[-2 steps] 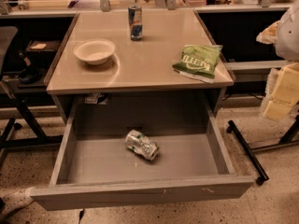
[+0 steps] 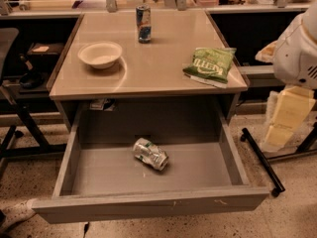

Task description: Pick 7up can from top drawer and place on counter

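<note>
1. Placement first: the 7up can (image 2: 150,153) lies on its side, dented, on the floor of the open top drawer (image 2: 148,205), near the middle, with its long axis running from 10 to 4 o'clock.
2. The gripper (image 2: 286,117) hangs off the drawer's right side, at about 3 o'clock in the view and well apart from the can. It is spread wide open.
3. Risk, rolling: a lying can is likely to roll toward 7 or 1 o'clock if touched on one side only, so the jaws should straddle it across the body.
4. Risk, collision: coming in from 3 o'clock, the arm could clip the drawer's right wall or the edge of the counter (image 2: 158,71), which overhangs the back of the drawer.
5. Risk, slipping: the shiny, dented skin may squirm out of a shallow grip.
6. Risk, set-down: the counter carries a bowl (image 2: 100,54) at 10 o'clock, a blue-and-silver can (image 2: 143,23) at 12 and a green chip bag (image 2: 210,66) at 3. The bare stretch toward 6 looks safest.
</note>
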You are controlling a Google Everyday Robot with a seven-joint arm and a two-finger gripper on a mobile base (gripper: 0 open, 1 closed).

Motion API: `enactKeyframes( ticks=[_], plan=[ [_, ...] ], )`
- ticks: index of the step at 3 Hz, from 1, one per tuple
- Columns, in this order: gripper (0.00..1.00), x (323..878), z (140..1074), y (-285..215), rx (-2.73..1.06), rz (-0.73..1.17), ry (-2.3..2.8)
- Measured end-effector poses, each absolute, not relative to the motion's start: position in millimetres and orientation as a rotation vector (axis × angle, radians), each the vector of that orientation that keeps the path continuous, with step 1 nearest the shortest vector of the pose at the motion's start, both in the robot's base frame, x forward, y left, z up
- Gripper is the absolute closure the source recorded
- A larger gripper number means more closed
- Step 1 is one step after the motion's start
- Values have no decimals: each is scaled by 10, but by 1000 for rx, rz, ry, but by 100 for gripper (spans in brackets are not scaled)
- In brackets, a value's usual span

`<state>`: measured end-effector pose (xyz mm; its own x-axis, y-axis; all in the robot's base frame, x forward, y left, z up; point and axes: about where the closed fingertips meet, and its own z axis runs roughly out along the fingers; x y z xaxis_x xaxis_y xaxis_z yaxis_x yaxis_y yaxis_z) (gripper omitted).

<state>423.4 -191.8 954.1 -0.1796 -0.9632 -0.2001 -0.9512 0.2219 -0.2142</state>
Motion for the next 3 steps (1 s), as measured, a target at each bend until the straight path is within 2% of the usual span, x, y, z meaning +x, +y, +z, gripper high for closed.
enactKeyframes(
  ticks=[2, 3],
  plan=[
    [0, 4177, 9411, -1818, -1822, -25, 2204],
    [0, 4172, 9078, -1588, -1765, 38, 2257]
  ],
)
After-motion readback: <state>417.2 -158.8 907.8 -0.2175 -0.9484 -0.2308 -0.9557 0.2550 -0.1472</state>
